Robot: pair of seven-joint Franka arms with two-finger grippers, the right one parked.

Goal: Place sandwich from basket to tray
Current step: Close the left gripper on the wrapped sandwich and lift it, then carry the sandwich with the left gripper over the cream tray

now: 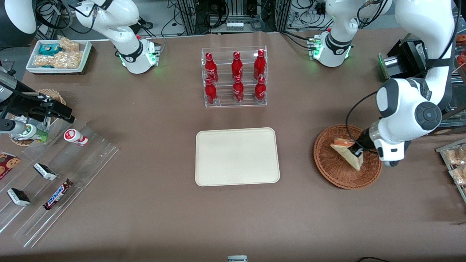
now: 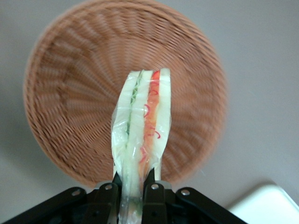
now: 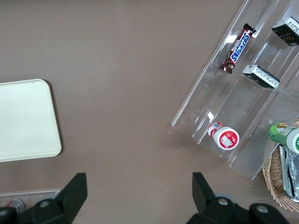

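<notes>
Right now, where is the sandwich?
The sandwich is pinched in the left arm's gripper, over the basket at the working arm's end of the table, well apart from the tray.

Six red cola bottles (image 1: 236,77) sit in a clear rack (image 1: 234,103). There's a Snickers bar (image 1: 57,194) on the stepped acrylic stand (image 1: 72,174), plus a white bin of snacks (image 1: 58,56).

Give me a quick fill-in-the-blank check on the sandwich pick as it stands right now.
1. The gripper is shut on the ____.
2. The sandwich hangs above the ____.
3. The tray holds ____ items.
4. The rack farther from the front camera than the tray holds ____ red bottles.

Missing words: sandwich; basket; no; six
</notes>
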